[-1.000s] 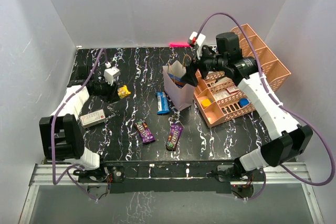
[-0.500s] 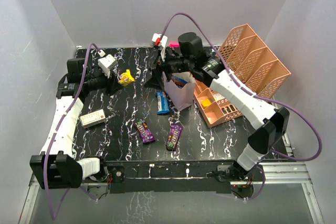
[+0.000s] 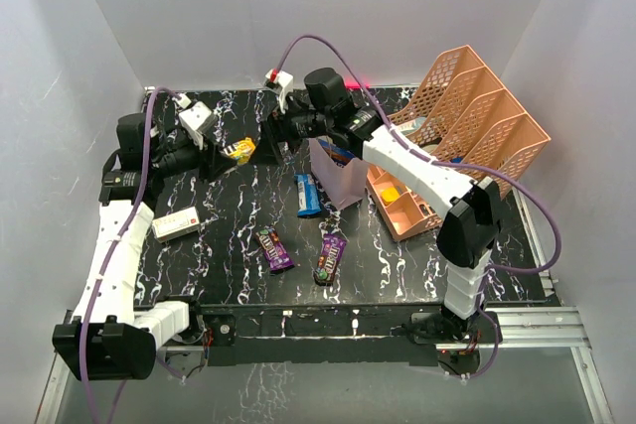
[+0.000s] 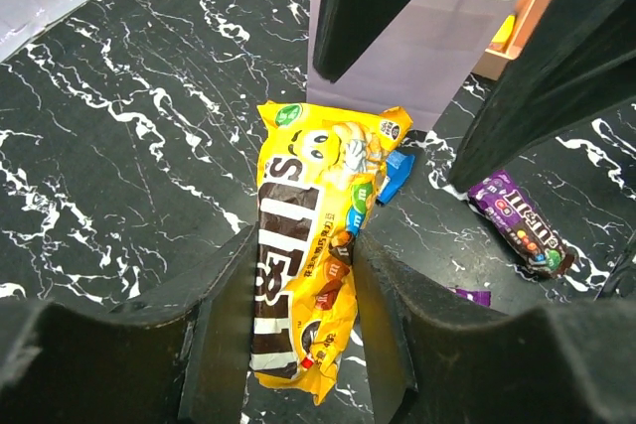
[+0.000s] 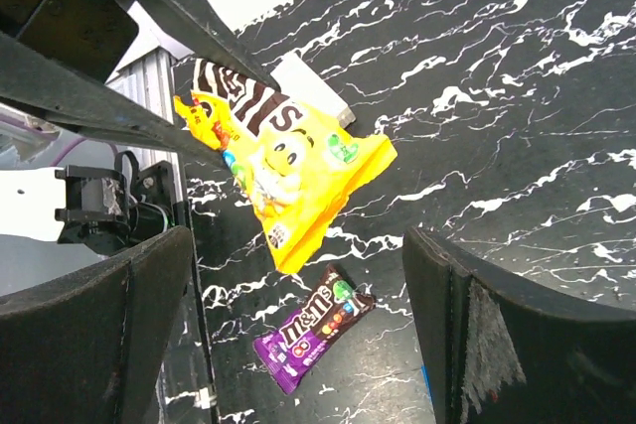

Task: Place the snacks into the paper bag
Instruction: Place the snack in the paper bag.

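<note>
My left gripper [image 3: 224,151] is shut on a yellow snack packet [image 3: 239,151], held above the table; in the left wrist view the packet [image 4: 316,235] sits pinched between both fingers. My right gripper [image 3: 270,136] stands open just right of it, its wide jaws facing the packet [image 5: 283,166] without touching. The pale paper bag [image 3: 338,174] stands upright at mid-table, and it also shows beyond the packet as the paper bag [image 4: 417,47]. A blue snack [image 3: 308,194] lies against the bag's left side. Two purple snacks [image 3: 274,248] [image 3: 330,257] lie nearer the front.
Salmon-pink mesh organiser trays [image 3: 482,111] stand at the back right, with a lower one [image 3: 429,208] beside the bag. A white flat box [image 3: 176,222] lies at the left. Grey walls close in the sides and back.
The right arm swung left, from over the bag to beside the left gripper. The left arm rose and carried the yellow packet back and slightly right.
</note>
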Controlling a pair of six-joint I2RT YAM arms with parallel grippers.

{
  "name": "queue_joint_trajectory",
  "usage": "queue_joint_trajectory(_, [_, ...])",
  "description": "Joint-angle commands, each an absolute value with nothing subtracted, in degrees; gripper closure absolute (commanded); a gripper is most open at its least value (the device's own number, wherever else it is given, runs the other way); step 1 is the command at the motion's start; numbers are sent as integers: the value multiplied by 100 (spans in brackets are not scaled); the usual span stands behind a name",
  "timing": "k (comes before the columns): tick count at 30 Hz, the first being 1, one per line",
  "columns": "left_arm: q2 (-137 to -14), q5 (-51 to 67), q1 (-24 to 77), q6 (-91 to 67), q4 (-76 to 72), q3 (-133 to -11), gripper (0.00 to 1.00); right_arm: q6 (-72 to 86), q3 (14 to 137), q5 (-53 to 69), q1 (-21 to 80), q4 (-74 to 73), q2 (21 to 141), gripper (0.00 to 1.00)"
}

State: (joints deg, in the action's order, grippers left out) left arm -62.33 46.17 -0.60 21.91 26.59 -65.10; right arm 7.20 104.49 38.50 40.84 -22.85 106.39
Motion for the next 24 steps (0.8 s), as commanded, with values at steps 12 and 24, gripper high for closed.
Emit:
queue_joint_trajectory(12, [-5830,5195,-8,1806,2159,-5950,65,1634,10487,4480,4153,-1361,11064,44])
queue_joint_trajectory(24, [-5739,5135,-2,1883,2121,-5754,64,1312,10479,4368,4144,-1512,10942,91])
